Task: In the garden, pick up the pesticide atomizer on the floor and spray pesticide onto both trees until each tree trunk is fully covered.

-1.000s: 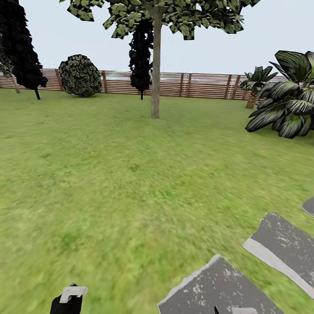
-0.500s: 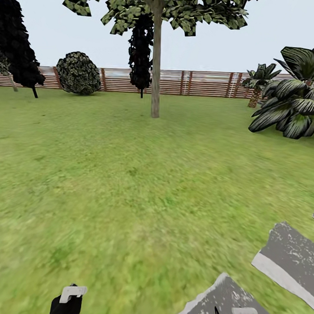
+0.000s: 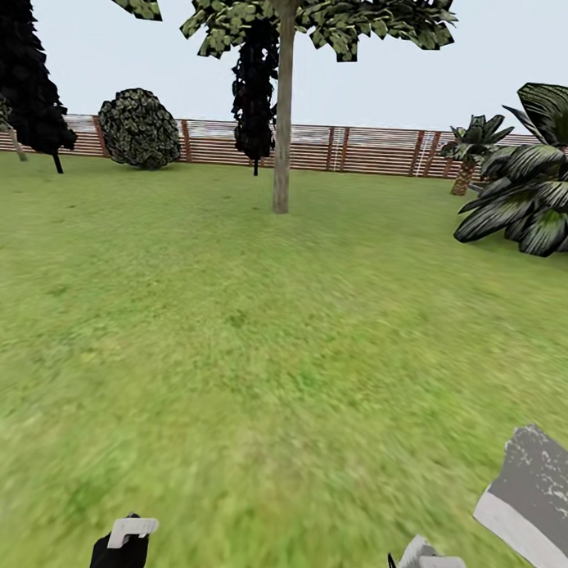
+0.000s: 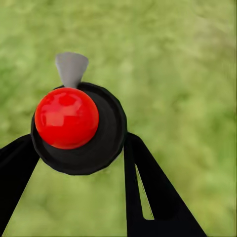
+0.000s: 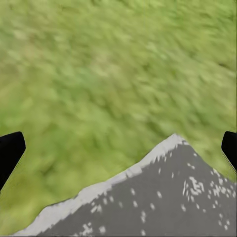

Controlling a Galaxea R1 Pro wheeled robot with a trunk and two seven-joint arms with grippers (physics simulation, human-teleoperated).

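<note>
Red-capped atomizer pinched in my left pincer | right pincer spread, empty | trunk at 12 o'clock, unsprayed, well apart.

Green lawn carries one tree trunk, a round bush, dark conifers and grey stepping stones.

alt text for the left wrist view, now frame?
The left gripper holds the pesticide atomizer, seen from above as a round black body with a glossy red ball cap and a small grey nozzle. Its two black fingers sit on either side of the body. Blurred green lawn lies behind.
</note>
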